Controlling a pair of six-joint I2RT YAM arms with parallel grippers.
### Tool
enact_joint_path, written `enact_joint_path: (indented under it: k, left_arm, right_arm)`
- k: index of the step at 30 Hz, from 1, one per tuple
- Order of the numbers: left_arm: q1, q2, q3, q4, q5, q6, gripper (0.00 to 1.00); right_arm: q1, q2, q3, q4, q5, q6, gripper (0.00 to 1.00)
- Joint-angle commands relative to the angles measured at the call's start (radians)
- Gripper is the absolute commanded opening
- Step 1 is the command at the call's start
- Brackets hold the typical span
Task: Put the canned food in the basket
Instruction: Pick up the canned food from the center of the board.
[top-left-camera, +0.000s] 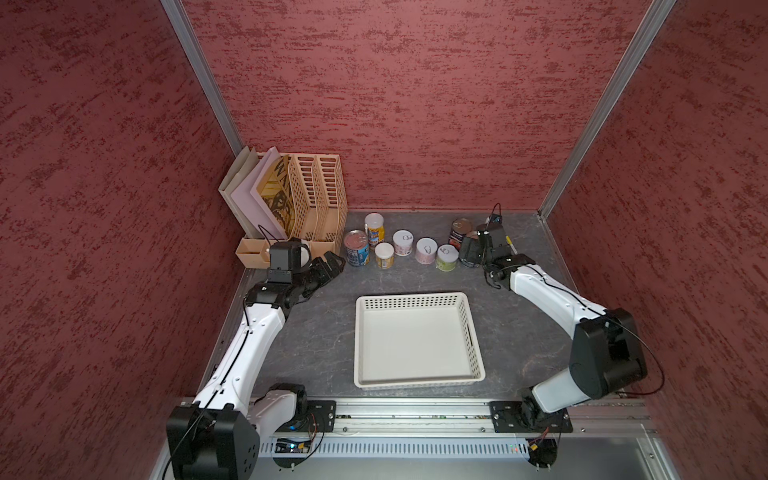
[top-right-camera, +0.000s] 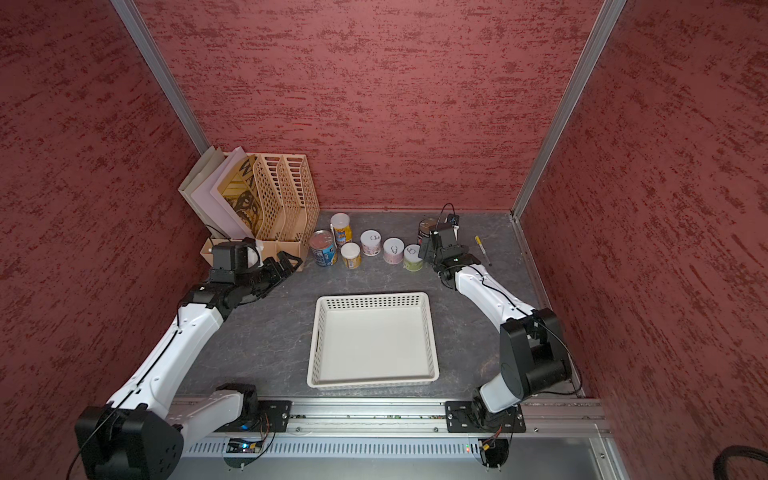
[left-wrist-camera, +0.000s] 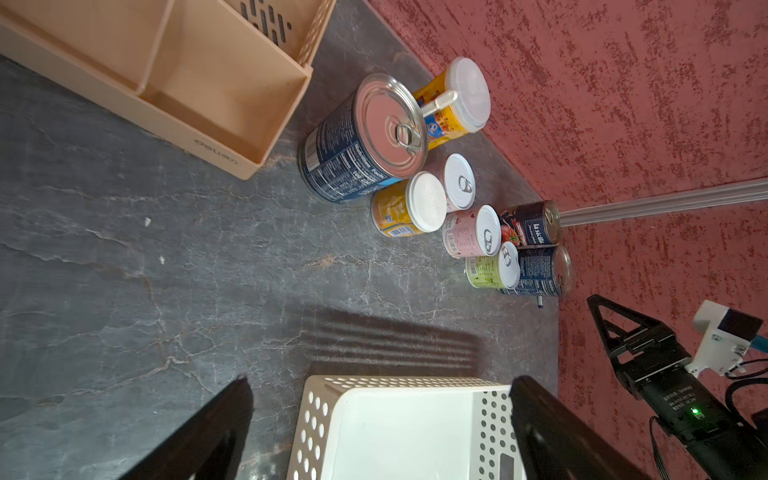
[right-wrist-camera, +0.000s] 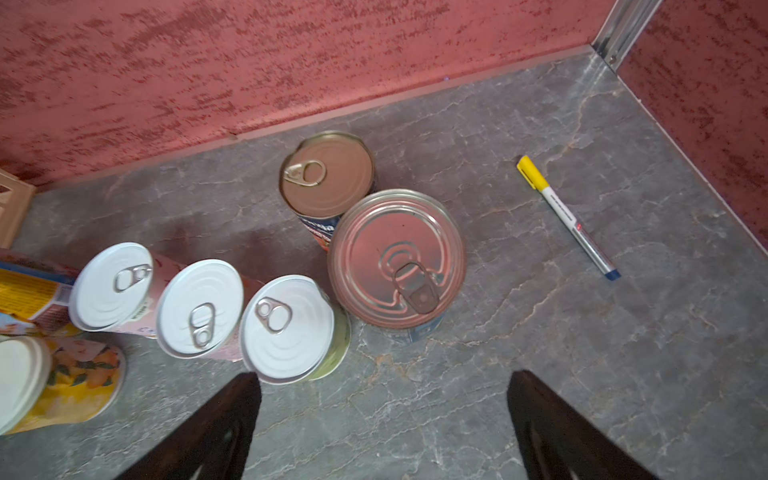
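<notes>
Right wrist view: the right gripper (right-wrist-camera: 382, 376) has its jaws spread and empty, just short of the wide silver-topped can (right-wrist-camera: 397, 259).
Left gripper (left-wrist-camera: 380, 380): jaws spread, nothing between them, beside the file organizer (top-left-camera: 316, 195), left of centre in both top views.
Basket (top-left-camera: 415, 302): empty, centre of both top views.
Cans (top-left-camera: 402, 243): all eight upright on the table (top-left-camera: 324, 332) in a loose row, upper middle of frame, well apart from the basket.
Step in hand: likely the first pick, the wide can.
Doing it well: keep the jaws spread until they straddle its sides, then lower straight. The green can (right-wrist-camera: 289, 328) and narrow can (right-wrist-camera: 328, 174) stand just beside it, so a skewed approach could topple them.
Pen (top-right-camera: 483, 250): lies right of the row in a top view; leave it.
</notes>
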Motion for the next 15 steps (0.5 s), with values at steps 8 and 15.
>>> enact_joint_path:
  k: [8,15]
  left_arm:
    - [-0.005,0.033,0.025,-0.017,-0.025,0.024,1.00]
    - [-0.004,0.041,0.023,-0.013,-0.021,0.023,1.00]
  right_arm:
    - [-0.050,0.193,0.147,-0.024,-0.026,-0.049,0.98]
    - [-0.065,0.283,0.254,-0.078,-0.013,-0.060,0.98]
